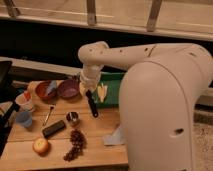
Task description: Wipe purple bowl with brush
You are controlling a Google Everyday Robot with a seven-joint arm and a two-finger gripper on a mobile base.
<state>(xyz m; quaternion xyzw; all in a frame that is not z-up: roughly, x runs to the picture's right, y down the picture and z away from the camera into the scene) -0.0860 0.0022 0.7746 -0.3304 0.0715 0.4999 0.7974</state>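
My end effector point(88, 84) pinches the brush point(92, 106) just right of the purple bowl point(67, 89) near the back edge of the counter point(97, 132); grasp done, wiping seemingly not begun

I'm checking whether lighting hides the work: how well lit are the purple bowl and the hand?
Camera view: warm, dim light, the wooden table lit against a black background. Camera view: the purple bowl shows plainly; the hand, beside the bowl's rim, grips the brush, whose black handle stands out against the wood.
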